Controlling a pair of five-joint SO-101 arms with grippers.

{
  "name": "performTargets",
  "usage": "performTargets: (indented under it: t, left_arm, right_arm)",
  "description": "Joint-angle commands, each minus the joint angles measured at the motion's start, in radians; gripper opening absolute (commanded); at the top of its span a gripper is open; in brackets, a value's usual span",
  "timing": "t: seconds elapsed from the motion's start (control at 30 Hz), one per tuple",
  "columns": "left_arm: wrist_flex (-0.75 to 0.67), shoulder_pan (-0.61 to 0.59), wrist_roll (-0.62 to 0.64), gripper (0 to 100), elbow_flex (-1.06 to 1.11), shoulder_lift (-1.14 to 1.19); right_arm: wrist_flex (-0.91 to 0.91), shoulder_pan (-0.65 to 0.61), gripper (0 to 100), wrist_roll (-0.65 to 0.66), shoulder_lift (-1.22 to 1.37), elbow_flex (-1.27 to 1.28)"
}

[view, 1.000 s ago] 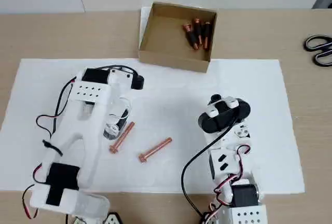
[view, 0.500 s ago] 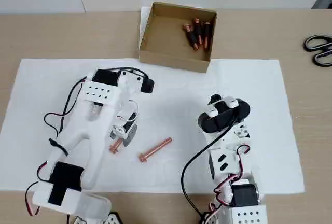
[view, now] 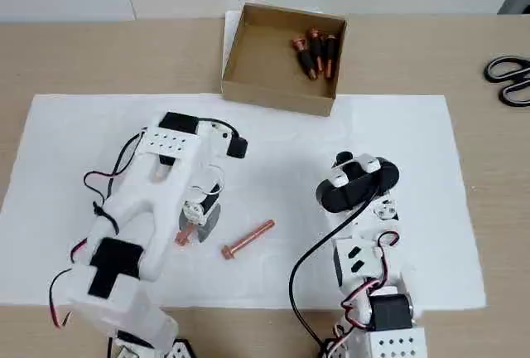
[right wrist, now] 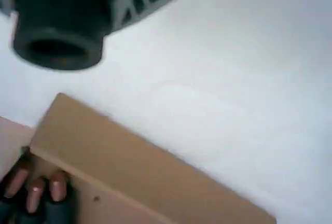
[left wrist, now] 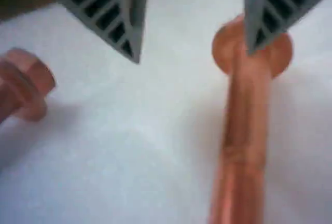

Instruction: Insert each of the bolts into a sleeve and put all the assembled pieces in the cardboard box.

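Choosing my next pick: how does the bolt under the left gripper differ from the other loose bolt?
The first bolt lies under the open left gripper, one fingertip above its head; the other bolt lies clear of it. In the high view the arm covers most of the first; the other is fully exposed. Both are copper, sleeveless, flat on the white sheet, roughly parallel.

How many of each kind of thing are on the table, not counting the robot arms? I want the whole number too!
Loose bolts: 2
Bolts already in sleeves, in the box: 3
Empty sleeve: 1
Cardboard box: 1
Scissors: 1
White sheet: 1
Total: 9
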Motion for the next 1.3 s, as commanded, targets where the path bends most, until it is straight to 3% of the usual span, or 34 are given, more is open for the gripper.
performTargets:
  t: [0.0,0.23,0.43,0.6,0.7,0.83,1.0,1.27]
  left_arm:
    - [-0.031,0.002,0.003,13,-0.048,0.017]
    - [-0.071,-0.006,0.018,13,-0.093,0.094]
    - [-0.063,-0.098,0.014,13,-0.134,0.17]
    - [-0.049,-0.103,0.012,0,-0.136,0.18]
    - [-0.026,-0.103,-0.003,0,-0.137,0.157]
    - [0.052,-0.055,-0.114,0,-0.17,0.107]
    - [0.049,0.037,-0.245,0,-0.171,0.011]
    - [0.043,0.107,-0.779,0,-0.173,-0.104]
  right_arm:
    - [0.002,0.012,0.5,-0.008,-0.027,0.002]
    - [0.002,0.012,0.5,-0.008,-0.03,0.002]
    - [0.002,0.012,0.5,-0.008,-0.03,0.002]
    - [0.002,0.012,0.5,-0.008,-0.031,0.002]
    - [0.001,0.012,0.5,-0.008,-0.031,0.002]
    - [0.001,0.012,0.5,-0.008,-0.031,0.002]
    - [0.001,0.013,0.5,-0.008,-0.031,0.002]
    - [0.001,0.013,0.5,-0.008,-0.033,0.002]
